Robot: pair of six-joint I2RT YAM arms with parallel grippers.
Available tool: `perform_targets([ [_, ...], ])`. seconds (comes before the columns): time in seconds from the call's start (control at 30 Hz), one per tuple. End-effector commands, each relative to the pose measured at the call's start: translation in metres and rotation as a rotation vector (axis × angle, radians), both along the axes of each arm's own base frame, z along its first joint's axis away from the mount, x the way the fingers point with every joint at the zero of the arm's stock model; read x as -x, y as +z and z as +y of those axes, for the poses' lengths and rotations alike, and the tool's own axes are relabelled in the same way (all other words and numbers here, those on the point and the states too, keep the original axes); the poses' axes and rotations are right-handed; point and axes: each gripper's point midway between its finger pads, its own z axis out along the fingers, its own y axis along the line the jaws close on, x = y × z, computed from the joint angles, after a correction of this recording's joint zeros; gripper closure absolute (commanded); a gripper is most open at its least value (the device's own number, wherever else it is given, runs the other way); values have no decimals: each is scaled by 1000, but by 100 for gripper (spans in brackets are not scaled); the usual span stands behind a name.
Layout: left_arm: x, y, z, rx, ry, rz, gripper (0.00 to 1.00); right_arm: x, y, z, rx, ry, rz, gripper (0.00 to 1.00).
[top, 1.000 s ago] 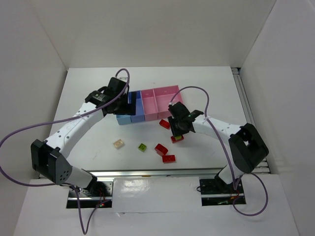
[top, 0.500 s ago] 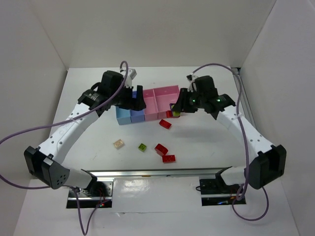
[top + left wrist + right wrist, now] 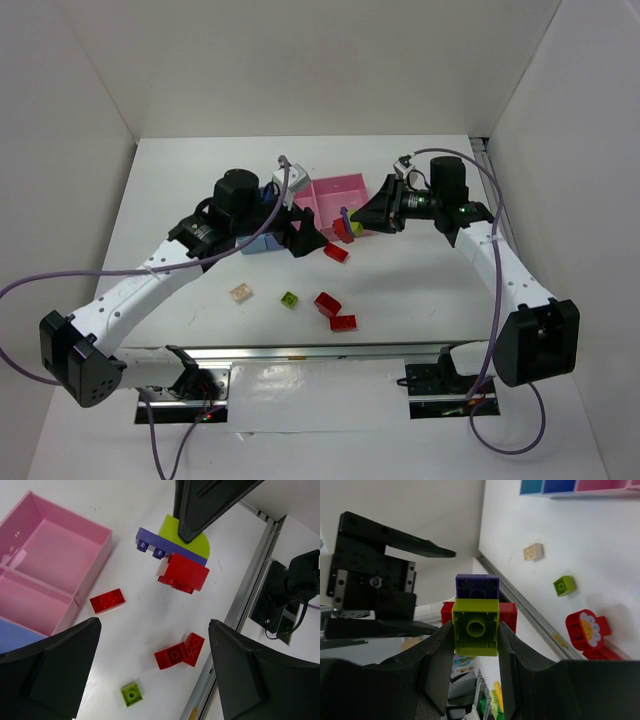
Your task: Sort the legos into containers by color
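Observation:
My right gripper (image 3: 357, 223) is shut on a joined stack (image 3: 346, 227) of legos, lifted above the table. The lime green brick (image 3: 475, 626) is pinched between the fingers, with a purple brick (image 3: 477, 587) and a red one (image 3: 508, 614) stuck behind it. The left wrist view shows the same stack (image 3: 181, 560) hanging from the right fingers. My left gripper (image 3: 305, 238) hovers wide open and empty beside it. Loose legos on the table: a red one (image 3: 336, 252), two red ones (image 3: 334, 312), a lime one (image 3: 289, 299), a cream one (image 3: 240, 292). The containers (image 3: 336, 189) are partly hidden by my left arm.
The pink bins (image 3: 80, 587) lie behind the left fingers, and a blue bin corner (image 3: 10, 635) to their left. A metal rail (image 3: 320, 350) runs along the table's near edge. White walls close in the table on three sides.
The right gripper lifted the stack off the table and turned it up. The left arm swung right and forward from over the bins toward the stack, staying open.

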Motion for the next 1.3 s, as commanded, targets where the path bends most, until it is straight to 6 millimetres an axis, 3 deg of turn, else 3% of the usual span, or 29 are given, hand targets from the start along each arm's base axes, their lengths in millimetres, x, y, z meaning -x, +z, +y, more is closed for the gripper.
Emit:
perform_targets([
  [0.0,-4,26,-16,41,-57,-169,0,6,29,3,-98,58,-47,78],
  [0.07,0,19,-21,33,-71,-175,0,5,30,4,-111,62,-34,78],
  [0.3,0,24,-39,72,-113,-181,1,5,36,6,-151,77,-24,78],
  [0.47,-9,33,-52,94,-113,-199,6,5,31,7,-153,84,-8,78],
  [0.53,-9,26,-60,78,-133,-171,7,5,31,7,-153,84,-8,77],
  [0.67,-8,30,-64,80,-142,-172,8,6,24,9,-147,95,-1,77],
  [0.8,-10,26,-64,75,-131,-171,22,5,26,9,-149,96,-13,77],
  [0.83,-8,32,-65,88,-148,-179,30,5,23,10,-151,104,-1,77],
  [1.03,-6,27,-68,70,-169,-158,56,1,19,10,-141,95,-3,77],
  [1.07,-5,25,-67,64,-169,-149,66,-1,19,7,-138,87,-15,77],
  [1.13,-6,28,-67,60,-172,-160,72,-5,19,3,-128,54,-20,80],
  [1.27,-7,26,-63,30,-173,-174,95,-16,22,-18,-125,-21,-39,82],
])
